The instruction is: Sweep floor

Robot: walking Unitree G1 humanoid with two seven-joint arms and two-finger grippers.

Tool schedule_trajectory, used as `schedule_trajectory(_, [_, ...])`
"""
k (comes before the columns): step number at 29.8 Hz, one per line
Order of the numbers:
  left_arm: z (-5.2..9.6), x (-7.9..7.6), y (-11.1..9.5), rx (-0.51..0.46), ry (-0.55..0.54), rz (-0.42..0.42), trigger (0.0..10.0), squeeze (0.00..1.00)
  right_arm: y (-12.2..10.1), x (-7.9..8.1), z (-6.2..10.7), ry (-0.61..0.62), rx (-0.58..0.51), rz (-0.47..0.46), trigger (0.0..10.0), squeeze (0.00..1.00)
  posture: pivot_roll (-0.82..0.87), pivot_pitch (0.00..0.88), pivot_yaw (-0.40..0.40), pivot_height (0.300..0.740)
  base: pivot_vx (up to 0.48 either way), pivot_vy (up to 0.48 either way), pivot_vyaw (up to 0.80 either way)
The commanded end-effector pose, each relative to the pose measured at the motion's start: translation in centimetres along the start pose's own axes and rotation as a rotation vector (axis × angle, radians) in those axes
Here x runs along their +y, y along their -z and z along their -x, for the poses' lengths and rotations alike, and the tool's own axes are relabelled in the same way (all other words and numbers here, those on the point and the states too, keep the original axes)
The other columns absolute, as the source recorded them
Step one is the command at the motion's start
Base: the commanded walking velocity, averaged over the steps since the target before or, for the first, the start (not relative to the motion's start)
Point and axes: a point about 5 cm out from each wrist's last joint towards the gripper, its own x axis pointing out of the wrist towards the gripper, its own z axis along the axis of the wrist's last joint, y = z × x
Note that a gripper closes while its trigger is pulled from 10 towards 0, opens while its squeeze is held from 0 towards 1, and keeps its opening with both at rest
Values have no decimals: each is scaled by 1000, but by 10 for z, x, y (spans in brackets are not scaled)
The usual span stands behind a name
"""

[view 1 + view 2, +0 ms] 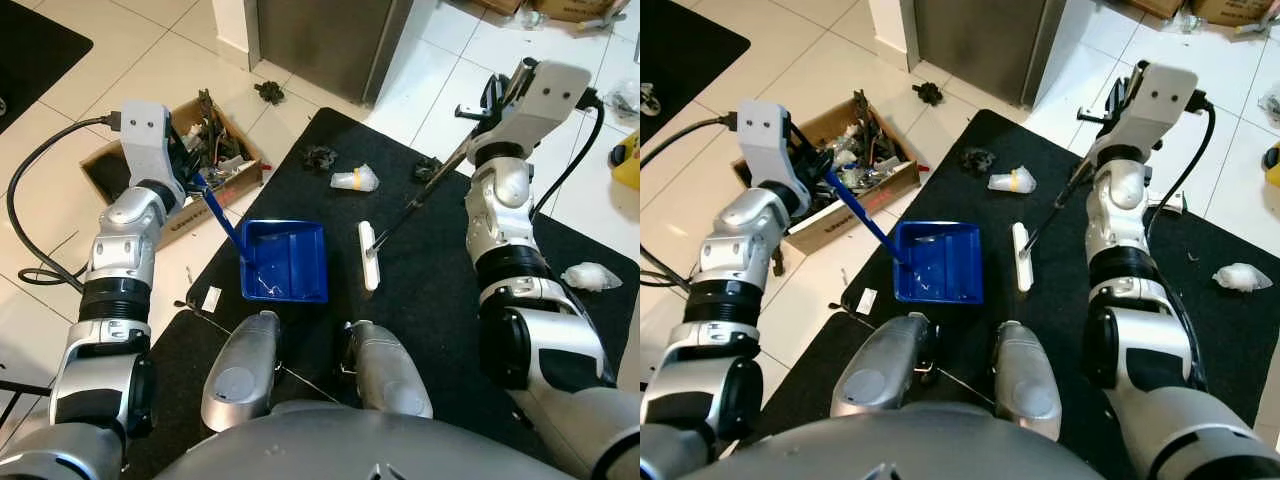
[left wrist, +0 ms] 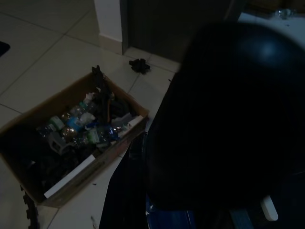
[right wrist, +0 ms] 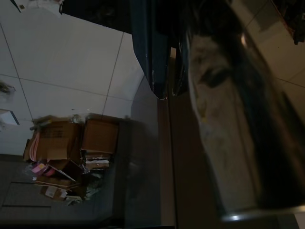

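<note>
Both arms are raised forward, left gripper (image 1: 188, 165) and right gripper (image 1: 497, 95) clamped shut.

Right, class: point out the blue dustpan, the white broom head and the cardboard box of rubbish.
blue dustpan (image 1: 287, 260), left eye view, on the middle of its tray.
white broom head (image 1: 369, 255), left eye view, mid-length of the white bar.
cardboard box (image 1: 840, 212), right eye view, on its front wall.

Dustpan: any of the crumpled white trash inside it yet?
No. The blue dustpan lies on the black mat, and the white wad lies beyond it.
</note>
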Motion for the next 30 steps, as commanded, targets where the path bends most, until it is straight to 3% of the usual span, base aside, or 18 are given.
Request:
schedule_trajectory(1, [-1,-4,-9,-50,2,12,10000,0,-5,-3,-2,5,-31,8,10000,0,206,0,-59,740,0,0,0])
schedule_trajectory(25, [-5,1,-20,-76,-74,23,10000,0,4,-10,5,47,-20,9,10000,0,194,0,-36,740,0,0,0])
schedule_trajectory(30, [-5,1,-20,-75,-78,21,10000,0,5,-11,6,49,-16,11,10000,0,193,0,-36,740,274,-391,0])
